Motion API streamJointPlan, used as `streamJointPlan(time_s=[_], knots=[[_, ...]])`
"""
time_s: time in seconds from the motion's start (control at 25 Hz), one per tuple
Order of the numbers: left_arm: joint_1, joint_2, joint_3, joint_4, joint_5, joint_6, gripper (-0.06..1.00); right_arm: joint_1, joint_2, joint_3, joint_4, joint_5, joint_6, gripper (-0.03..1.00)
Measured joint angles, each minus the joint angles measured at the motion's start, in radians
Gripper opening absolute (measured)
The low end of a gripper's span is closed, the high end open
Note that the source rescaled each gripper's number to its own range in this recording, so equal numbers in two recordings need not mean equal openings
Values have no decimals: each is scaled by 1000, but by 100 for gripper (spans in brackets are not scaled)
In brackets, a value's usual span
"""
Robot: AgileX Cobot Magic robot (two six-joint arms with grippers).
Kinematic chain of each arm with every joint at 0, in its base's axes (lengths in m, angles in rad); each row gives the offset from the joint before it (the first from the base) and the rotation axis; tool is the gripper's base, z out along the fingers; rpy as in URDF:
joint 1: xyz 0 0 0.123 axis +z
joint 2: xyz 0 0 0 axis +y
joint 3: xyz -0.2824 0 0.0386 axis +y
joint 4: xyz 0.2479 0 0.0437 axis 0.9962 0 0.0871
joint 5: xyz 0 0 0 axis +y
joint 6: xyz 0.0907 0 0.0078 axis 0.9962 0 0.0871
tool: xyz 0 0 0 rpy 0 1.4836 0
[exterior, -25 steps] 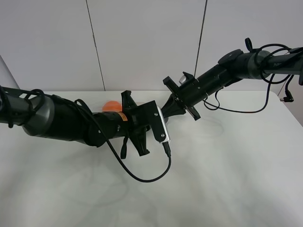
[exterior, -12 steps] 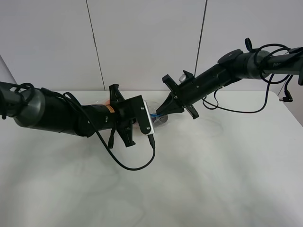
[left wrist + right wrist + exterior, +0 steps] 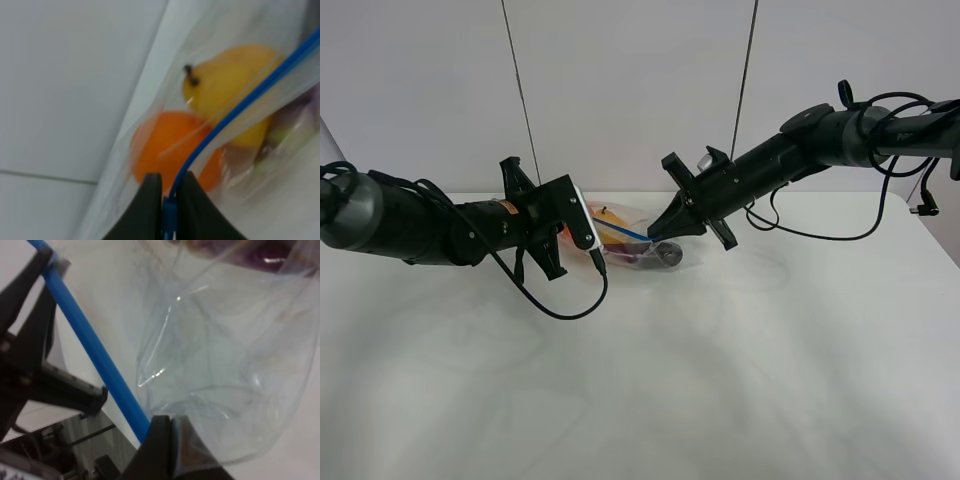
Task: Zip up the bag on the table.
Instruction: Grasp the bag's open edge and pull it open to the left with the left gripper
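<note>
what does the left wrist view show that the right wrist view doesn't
Only the left wrist view: an orange fruit and a yellow fruit with a dark stem, seen through the bag, and the left gripper, its fingers shut on the bag's edge.

Only the right wrist view: the right gripper, a mostly empty stretch of plastic, and a bit of purple fruit.

Both: the clear bag and its blue zip strip, pinched between fingers.
</note>
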Motion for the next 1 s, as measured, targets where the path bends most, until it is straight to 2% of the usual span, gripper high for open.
streamJointPlan(time_s=[0.6,1.0], knots=[[207,0,0,19,-54,21,0,8,0,0,18,2,4,0],[229,0,0,8,-69,20,0,8,0,0,0,8,4,0]])
